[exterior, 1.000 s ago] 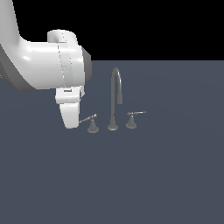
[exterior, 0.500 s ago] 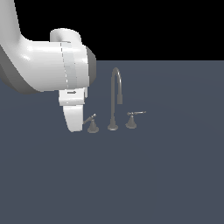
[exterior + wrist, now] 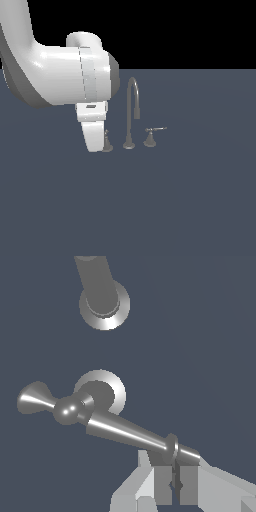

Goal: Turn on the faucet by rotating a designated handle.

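Observation:
The faucet [image 3: 132,102] is a small grey fixture with a tall gooseneck spout whose tip curves toward the exterior view's right. The designated handle [image 3: 106,142] stands at its left on a cone base, right beside my gripper [image 3: 96,144], whose white hand hides part of it. In the wrist view the handle's lever [image 3: 130,431] runs from its base [image 3: 102,387] down to my gripper [image 3: 175,485]. The two fingers are pressed together, and the lever's tip rests against their ends. The spout's base [image 3: 102,303] lies beyond.
The twin lever handle [image 3: 150,138] stands on the spout-tip side, its lever pointing toward the exterior view's right. The fixture sits on a flat dark grey floor [image 3: 175,200]. My large white arm [image 3: 60,75] fills the exterior view's upper left.
My hand has moved toward the exterior view's right, up against the designated handle. Its lever pointed left before and now looks swung round, foreshortened above its base.

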Controlling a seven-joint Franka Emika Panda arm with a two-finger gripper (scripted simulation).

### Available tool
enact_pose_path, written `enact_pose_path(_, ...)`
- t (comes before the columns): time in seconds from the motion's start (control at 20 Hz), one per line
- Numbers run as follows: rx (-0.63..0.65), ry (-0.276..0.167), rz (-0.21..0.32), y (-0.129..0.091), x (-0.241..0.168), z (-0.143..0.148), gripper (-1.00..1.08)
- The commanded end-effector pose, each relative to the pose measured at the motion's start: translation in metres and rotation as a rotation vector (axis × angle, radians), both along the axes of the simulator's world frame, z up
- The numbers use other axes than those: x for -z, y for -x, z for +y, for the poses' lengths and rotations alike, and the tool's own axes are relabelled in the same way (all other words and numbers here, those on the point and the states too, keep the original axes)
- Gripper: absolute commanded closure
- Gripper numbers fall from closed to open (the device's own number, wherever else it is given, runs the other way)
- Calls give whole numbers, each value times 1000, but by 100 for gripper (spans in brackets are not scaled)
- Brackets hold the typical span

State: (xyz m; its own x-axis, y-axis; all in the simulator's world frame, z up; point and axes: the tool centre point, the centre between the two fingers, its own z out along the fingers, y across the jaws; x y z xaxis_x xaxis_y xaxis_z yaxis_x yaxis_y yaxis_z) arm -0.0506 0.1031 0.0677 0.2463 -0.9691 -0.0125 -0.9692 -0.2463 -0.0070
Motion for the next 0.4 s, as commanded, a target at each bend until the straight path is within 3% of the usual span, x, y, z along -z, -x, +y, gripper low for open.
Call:
enact_pose_path(0.0,26,6,2,-7,2,-24,108)
enact_pose_path(0.35,55,13,4,-22,2,-65,108)
